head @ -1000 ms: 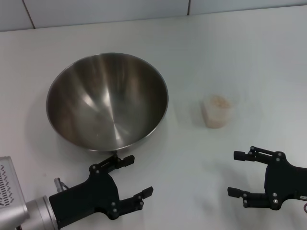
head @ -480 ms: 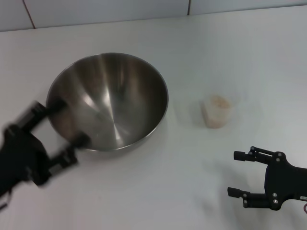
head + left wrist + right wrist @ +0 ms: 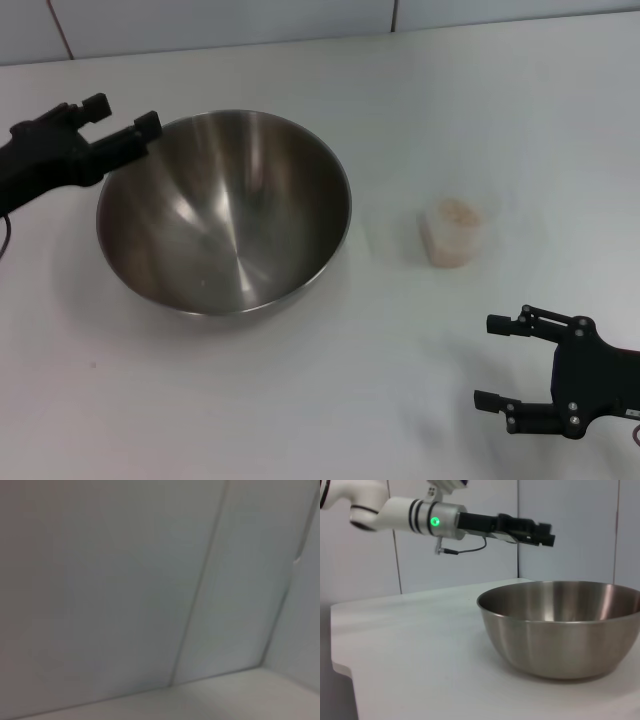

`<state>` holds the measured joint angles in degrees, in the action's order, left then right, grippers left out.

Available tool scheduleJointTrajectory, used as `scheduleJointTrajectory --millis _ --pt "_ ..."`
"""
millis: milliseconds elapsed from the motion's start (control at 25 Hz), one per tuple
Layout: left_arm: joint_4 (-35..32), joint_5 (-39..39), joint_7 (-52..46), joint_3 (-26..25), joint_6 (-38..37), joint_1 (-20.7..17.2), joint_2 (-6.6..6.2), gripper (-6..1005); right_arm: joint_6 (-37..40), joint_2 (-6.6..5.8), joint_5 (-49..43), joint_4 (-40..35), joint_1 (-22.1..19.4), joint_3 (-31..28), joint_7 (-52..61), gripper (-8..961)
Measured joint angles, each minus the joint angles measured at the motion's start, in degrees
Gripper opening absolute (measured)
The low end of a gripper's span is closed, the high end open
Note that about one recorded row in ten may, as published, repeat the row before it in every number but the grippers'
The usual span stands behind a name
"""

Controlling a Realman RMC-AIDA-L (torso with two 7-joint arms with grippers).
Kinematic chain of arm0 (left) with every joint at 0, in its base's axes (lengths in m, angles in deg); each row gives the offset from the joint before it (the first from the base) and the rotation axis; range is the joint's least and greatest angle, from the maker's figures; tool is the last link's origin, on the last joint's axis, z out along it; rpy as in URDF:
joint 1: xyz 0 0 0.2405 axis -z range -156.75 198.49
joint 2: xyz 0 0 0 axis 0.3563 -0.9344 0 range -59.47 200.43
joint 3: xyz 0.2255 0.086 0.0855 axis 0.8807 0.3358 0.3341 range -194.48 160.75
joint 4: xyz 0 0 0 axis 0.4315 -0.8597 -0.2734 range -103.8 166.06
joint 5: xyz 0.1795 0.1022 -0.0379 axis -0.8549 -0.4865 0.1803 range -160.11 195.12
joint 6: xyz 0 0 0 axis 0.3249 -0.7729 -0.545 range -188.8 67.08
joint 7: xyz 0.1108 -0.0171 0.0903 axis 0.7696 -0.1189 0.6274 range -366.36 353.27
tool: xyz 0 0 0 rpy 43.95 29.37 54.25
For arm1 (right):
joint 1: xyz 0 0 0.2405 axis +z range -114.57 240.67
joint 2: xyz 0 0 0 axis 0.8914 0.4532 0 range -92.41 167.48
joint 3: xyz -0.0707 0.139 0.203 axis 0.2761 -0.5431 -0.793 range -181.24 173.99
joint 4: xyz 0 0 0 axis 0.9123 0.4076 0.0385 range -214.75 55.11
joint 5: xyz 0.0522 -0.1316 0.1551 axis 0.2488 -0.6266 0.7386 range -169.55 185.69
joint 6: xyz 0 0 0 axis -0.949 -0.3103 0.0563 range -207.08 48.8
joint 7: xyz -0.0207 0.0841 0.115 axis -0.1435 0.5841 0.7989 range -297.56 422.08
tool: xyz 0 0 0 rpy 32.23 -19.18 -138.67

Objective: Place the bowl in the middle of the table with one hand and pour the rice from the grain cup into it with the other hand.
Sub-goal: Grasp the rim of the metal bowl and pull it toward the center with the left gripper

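The steel bowl (image 3: 225, 210) stands empty on the white table (image 3: 300, 400), left of the middle. It also shows in the right wrist view (image 3: 565, 625). The clear grain cup (image 3: 452, 232) stands upright to the bowl's right, with pale rice (image 3: 458, 211) in it. My left gripper (image 3: 122, 113) is open and empty, beside the bowl's far left rim. The right wrist view shows this left gripper (image 3: 547, 534) raised above rim height, not touching the bowl. My right gripper (image 3: 489, 362) is open and empty near the front right, in front of the cup.
The grey tiled wall (image 3: 200, 20) runs along the table's far edge. The left wrist view shows wall tiles (image 3: 125, 580) and a strip of the white table. The table's left edge (image 3: 340, 670) shows in the right wrist view.
My left arm has swung from the table's front, past the bowl's left side, up to its far left rim. The right arm, bowl and cup have not moved.
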<state>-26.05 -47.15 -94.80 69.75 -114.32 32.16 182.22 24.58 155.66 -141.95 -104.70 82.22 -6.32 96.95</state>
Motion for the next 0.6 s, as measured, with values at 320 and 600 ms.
scheduleJointTrajectory --millis 320,600 --pt "-15.9 -43.1 -32.2 -8.4 3.6 1.5 5.88 827 0.1 -0.05 0.0 -0.1 0.0 -0.1 0.0 797" --pt "-18.2 -56.4 -41.8 -9.6 -3.1 4.8 6.47 823 0.2 -0.09 0.0 -0.2 0.0 -0.2 0.1 793"
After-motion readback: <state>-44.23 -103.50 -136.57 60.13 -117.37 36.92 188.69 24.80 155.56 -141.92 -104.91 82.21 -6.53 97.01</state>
